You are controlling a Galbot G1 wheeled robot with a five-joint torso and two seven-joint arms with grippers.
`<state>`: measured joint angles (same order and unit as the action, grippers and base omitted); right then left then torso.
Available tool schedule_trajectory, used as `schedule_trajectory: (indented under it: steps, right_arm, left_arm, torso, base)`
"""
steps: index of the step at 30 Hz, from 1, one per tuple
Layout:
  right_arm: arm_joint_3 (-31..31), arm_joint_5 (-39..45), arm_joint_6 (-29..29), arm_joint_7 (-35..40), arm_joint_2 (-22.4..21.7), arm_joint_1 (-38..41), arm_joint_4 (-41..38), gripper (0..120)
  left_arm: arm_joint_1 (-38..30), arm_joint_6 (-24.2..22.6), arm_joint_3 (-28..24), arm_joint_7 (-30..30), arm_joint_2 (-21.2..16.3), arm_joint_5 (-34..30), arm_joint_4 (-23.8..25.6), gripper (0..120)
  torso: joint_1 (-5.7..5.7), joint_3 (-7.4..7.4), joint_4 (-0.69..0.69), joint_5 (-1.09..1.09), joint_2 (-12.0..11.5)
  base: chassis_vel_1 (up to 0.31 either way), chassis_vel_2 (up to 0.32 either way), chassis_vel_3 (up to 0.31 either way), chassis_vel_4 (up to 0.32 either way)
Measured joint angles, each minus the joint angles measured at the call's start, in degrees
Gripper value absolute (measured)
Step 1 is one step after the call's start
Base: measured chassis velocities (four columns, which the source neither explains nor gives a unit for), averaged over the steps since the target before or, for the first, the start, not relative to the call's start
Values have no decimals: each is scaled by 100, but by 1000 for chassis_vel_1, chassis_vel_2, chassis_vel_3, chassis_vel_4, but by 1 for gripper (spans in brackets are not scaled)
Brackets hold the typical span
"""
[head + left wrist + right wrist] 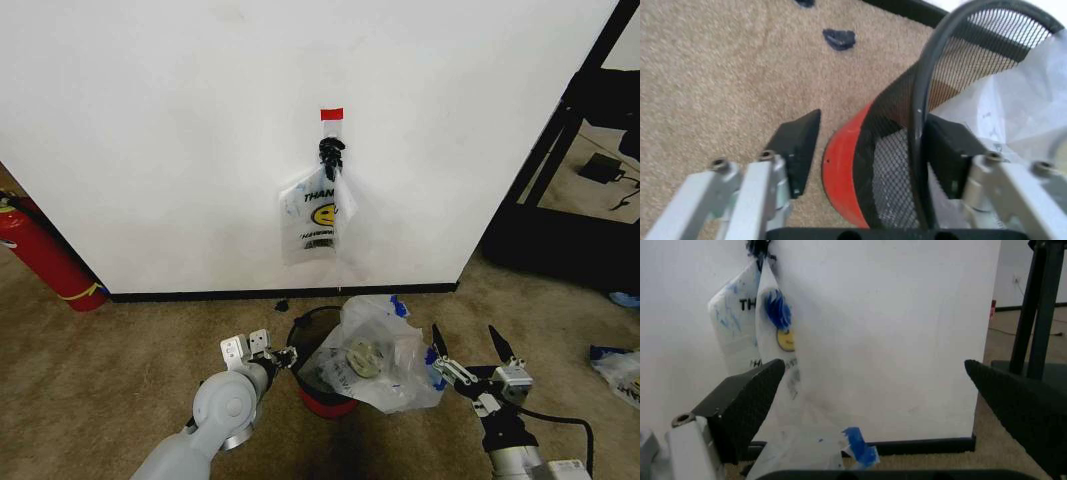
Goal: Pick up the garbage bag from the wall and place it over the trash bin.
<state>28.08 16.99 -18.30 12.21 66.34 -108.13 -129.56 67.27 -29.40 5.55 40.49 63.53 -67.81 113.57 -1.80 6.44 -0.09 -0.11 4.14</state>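
The trash bin (312, 330), black wire mesh on a red base, stands on the carpet in front of the wall (170, 130). The crinkly garbage bag (378, 355) with blue patches lies bunched over the bin's right side and spills toward my right. My left gripper (275, 352) is open at the bin's left rim. In the left wrist view, the left gripper (873, 150) straddles the bin's rim (920, 100), one finger outside the mesh and one inside, next to the bag (1020, 100). My right gripper (467, 345) stands open just right of the bag, holding nothing.
A second smiley "THANK YOU" bag (318, 212) hangs from the black hook (331, 152) under red tape (331, 113). A red fire extinguisher (45, 255) leans at the far left. A black rack (580, 180) stands at the right, with another bag (620, 370) on the carpet.
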Motion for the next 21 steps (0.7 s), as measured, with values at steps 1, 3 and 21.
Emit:
schedule_trajectory:
  steps: [1, 3, 21]
  right_arm:
    - [0, 3, 0, 0, -5, 6, 0, 100]
    - [0, 9, 0, 0, -13, 19, 5, 100]
    - [1115, 1421, 836, 1148, 95, 542, -404, 100]
  left_arm:
    - [13, -1, 25, -1, -22, 10, 34, 66]
    - [35, -1, 72, 9, -79, 33, 115, 75]
    - [-877, -456, -602, -227, -1484, 558, 2114, 100]
  torso:
    - [0, 0, 0, 0, 0]
    - [0, 0, 0, 0, 0]
    - [1, 1, 0, 1, 0]
  base:
    - [0, 0, 0, 0]
    - [0, 0, 0, 0]
    - [0, 0, 0, 0]
